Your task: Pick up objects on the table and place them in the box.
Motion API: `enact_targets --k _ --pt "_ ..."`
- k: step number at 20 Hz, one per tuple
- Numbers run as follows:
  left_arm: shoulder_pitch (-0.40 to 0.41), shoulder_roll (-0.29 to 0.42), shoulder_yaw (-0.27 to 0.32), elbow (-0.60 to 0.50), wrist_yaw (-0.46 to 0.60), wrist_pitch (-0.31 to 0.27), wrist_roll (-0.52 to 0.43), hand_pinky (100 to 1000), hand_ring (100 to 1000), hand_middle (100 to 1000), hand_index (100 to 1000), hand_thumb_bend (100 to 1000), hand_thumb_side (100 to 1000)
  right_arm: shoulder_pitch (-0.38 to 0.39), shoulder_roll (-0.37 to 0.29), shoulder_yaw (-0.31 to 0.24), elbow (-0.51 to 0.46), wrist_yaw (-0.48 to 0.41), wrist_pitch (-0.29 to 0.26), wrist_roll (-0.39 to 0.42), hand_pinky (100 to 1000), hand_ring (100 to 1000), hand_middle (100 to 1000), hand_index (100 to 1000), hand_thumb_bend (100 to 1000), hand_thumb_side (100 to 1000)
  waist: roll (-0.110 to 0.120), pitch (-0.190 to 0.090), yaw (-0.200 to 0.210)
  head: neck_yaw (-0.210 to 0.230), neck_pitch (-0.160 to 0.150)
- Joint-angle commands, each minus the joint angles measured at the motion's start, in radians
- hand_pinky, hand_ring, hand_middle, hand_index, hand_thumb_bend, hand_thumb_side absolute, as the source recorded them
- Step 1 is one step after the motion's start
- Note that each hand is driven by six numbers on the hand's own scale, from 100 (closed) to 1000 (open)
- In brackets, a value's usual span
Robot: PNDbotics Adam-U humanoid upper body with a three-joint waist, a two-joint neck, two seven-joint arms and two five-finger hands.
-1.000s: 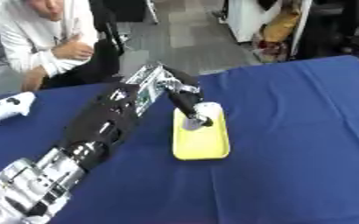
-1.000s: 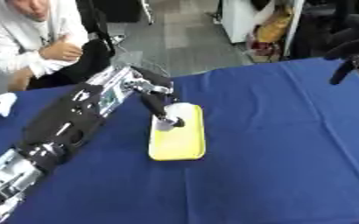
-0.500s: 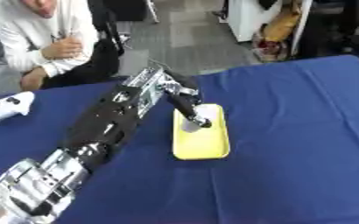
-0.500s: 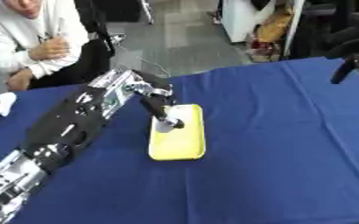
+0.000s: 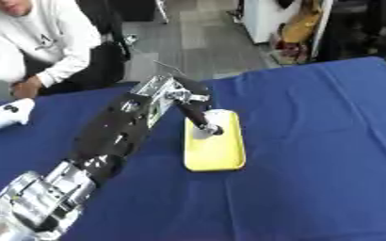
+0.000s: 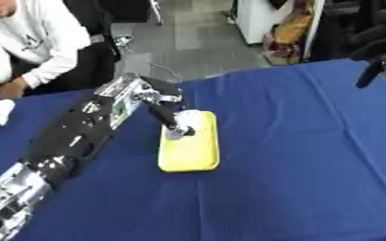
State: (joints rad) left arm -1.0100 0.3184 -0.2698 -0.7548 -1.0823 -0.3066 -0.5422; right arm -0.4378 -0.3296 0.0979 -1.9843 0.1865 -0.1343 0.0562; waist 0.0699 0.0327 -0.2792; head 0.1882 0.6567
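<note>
Left robot hand [image 5: 198,118] reached in from the lower left, fingers hovering over the upper end of a yellow rectangular tray [image 5: 215,147] at frame center. Could not tell whether the fingers were curled or held anything (a small pale round spot showed at the fingertips). Tray lay flat on the blue-clothed counter [image 5: 311,155]. Right robot hand [image 6: 371,70] hung at the upper right edge, finger state unclear. White game controller [image 5: 3,116] at far left.

A grey floor [image 5: 196,42] is seen beyond the worktop [image 5: 328,155], which is covered by a blue cloth. A white cabinet [image 6: 258,19] (with yellow items beside it) is seen further back.
</note>
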Motion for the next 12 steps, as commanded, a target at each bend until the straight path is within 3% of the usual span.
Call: enact_targets --k 1,2,3,4,5,6,12 --pt "-0.027 0.007 0.025 0.006 -0.009 -0.002 0.066 392 313 389 631 100 957 -0.02 0.001 -0.002 -0.016 -0.007 0.0 0.003 372 587 641 827 100 866 -0.005 -0.008 -0.001 0.011 0.002" --pt "-0.027 0.005 0.027 0.011 -0.008 -0.005 0.081 484 485 538 732 153 1000 -0.02 0.001 -0.002 -0.016 -0.007 0.0 0.003 373 587 641 827 100 866 -0.004 -0.008 -0.001 0.011 0.003" --pt "-0.027 0.004 0.03 0.017 -0.006 -0.01 0.094 484 485 538 732 153 1000 -0.02 0.001 -0.002 -0.016 -0.007 -0.001 0.003 373 587 641 827 100 866 -0.004 -0.008 -0.001 0.011 0.003" --pt "-0.028 0.004 0.031 0.022 -0.004 -0.015 0.104 595 656 706 823 219 1000 -0.02 0.001 -0.002 -0.016 -0.007 -0.001 0.003 373 587 641 827 100 866 -0.004 -0.008 -0.001 0.01 0.004" --pt "-0.029 0.005 0.032 0.026 -0.005 -0.02 0.112 595 656 706 823 219 1000 -0.02 0.001 -0.002 -0.016 -0.007 0.0 0.003 373 587 641 827 100 866 -0.004 -0.008 -0.001 0.01 0.004" --pt "-0.029 0.005 0.033 0.029 -0.006 -0.024 0.12 680 783 813 901 277 1000 -0.02 0.001 -0.002 -0.016 -0.007 0.0 0.003 373 587 641 826 100 866 -0.004 -0.008 -0.001 0.01 0.004" --pt "-0.032 0.005 0.04 0.038 -0.016 -0.037 0.164 747 853 868 932 331 1000 -0.021 0.001 -0.003 -0.016 -0.007 -0.001 0.003 373 587 641 826 100 866 -0.003 -0.009 -0.002 0.008 0.007"
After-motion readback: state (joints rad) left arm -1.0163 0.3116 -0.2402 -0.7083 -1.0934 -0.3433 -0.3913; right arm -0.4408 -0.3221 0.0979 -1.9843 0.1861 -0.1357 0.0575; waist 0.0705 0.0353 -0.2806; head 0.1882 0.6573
